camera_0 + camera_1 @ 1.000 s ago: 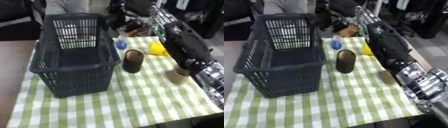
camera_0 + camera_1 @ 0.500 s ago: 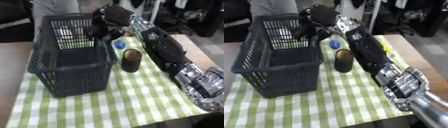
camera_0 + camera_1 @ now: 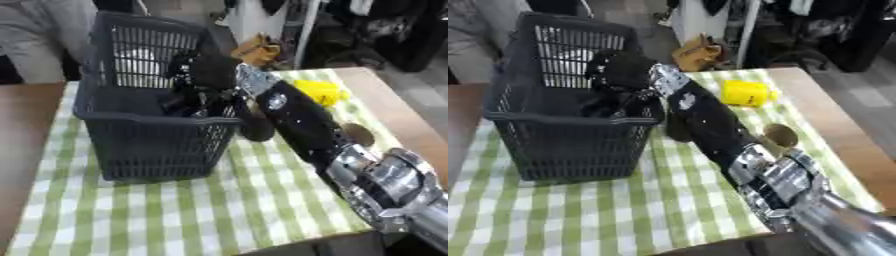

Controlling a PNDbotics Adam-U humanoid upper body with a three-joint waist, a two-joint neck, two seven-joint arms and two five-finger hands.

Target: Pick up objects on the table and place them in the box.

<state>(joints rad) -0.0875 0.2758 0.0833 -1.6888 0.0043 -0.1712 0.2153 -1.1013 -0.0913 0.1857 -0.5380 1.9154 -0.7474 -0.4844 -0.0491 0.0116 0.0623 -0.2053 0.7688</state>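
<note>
A dark blue slatted basket (image 3: 149, 145) stands on the left half of the green checked cloth. My right arm reaches across from the lower right, and my right hand (image 3: 203, 80) hangs over the basket's right rim, inside the opening. Whether it holds anything is hidden by blur. Just right of the basket and partly behind my forearm stands a dark cylinder (image 3: 677, 129). A yellow object (image 3: 745, 92) lies at the back right of the cloth. A tan cup (image 3: 780, 135) stands beside my forearm on the right. My left hand shows in no view.
A brown object (image 3: 256, 48) sits beyond the table's far edge. Bare wooden table (image 3: 833, 115) borders the cloth on the right. A person's grey clothing (image 3: 35, 40) shows behind the basket at upper left.
My right arm has swung from the table's right side over to the basket, and the hand now sits lower, inside its opening. The camera has also shifted.
</note>
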